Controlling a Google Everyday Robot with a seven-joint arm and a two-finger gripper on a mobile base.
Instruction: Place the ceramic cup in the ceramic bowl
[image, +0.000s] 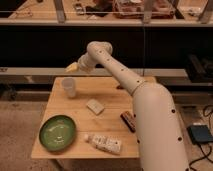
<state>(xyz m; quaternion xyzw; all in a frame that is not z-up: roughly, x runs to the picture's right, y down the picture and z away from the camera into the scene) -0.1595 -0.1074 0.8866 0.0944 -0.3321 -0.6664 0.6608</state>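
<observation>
The gripper (73, 66), whose grip state cannot be told, hangs close above the upright ceramic cup (69, 87), probably positioned to descend on it, while the empty ceramic bowl (58, 133) waits well apart, nearer the camera.

Likely a lab: cluttered bench shelving (107, 14) behind a wooden table (111, 93), the gripper (73, 66) above its far edge.

Your wooden table (112, 92) is carrying the ceramic cup (68, 87), ceramic bowl (58, 132), white block (95, 106), dark bar (129, 120) and bottle (105, 143); the gripper (72, 66) is hovering near the cup.
</observation>
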